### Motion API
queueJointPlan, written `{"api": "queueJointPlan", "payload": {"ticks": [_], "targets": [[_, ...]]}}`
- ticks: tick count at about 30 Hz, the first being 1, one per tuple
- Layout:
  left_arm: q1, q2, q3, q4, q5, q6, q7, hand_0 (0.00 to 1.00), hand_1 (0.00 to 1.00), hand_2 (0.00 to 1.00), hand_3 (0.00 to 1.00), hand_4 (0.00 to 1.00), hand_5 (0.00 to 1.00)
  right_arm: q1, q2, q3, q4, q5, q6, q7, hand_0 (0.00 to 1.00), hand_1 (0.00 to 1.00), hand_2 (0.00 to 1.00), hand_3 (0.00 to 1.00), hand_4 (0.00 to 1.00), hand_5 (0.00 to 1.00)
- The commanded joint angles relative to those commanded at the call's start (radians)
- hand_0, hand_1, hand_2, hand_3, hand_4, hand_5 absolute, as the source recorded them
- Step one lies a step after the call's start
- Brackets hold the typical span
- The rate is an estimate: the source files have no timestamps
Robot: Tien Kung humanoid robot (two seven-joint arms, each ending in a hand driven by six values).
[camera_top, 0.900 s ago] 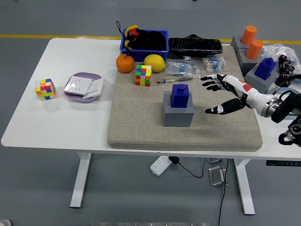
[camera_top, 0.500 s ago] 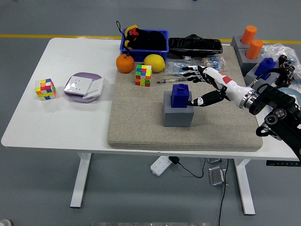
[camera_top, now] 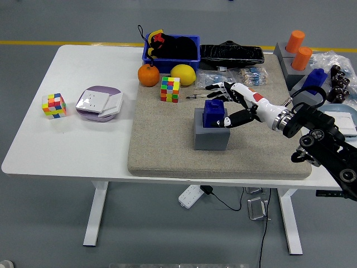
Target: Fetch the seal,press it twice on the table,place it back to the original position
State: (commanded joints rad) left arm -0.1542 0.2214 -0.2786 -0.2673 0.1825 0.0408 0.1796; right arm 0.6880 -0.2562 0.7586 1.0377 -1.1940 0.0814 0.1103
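Head view: right hand [camera_top: 231,103] around seal [camera_top: 213,113], fingers spread.

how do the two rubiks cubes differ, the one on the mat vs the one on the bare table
The cube on the mat sits on the beige pad beside the lemon; the cube on the bare table sits far left on white tabletop, near the purple box. The mat cube stands squarer to the camera. Both are multicoloured.

The seal [camera_top: 213,112] sits on its block [camera_top: 211,134] mid-mat [camera_top: 167,151]. Behind it lie a puzzle cube [camera_top: 170,89], orange [camera_top: 148,75] and lemon [camera_top: 183,74]; the right hand [camera_top: 231,103] is at the seal's right.
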Motion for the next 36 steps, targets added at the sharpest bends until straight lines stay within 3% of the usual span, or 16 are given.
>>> {"api": "queueJointPlan", "payload": {"ticks": [8, 10, 26, 36], "targets": [[-0.003, -0.001, 0.005, -0.001, -0.001, 0.000, 0.000, 0.793, 0.745, 0.737, 0.762, 0.625, 0.445, 0.009, 0.010, -0.025, -0.031, 0.038, -0.033, 0.024, 0.768, 0.711, 0.725, 0.797, 0.996, 0.002], [-0.003, -0.001, 0.005, -0.001, -0.001, 0.000, 0.000, 0.793, 0.745, 0.738, 0.762, 0.625, 0.446, 0.010, 0.012, -0.029, -0.035, 0.042, -0.037, 0.027, 0.720, 0.702, 0.729, 0.787, 0.969, 0.002], [-0.005, 0.000, 0.010, -0.003, 0.002, 0.000, 0.000, 0.793, 0.745, 0.737, 0.762, 0.626, 0.445, 0.006, 0.023, -0.044, -0.057, 0.064, -0.051, 0.035, 0.687, 0.695, 0.739, 0.770, 0.936, 0.002], [-0.005, 0.001, 0.018, -0.002, 0.000, -0.001, 0.001, 0.793, 0.745, 0.736, 0.762, 0.626, 0.445, 0.007, 0.027, -0.055, -0.069, 0.063, -0.067, 0.044, 0.653, 0.635, 0.674, 0.725, 0.881, 0.002]]}}
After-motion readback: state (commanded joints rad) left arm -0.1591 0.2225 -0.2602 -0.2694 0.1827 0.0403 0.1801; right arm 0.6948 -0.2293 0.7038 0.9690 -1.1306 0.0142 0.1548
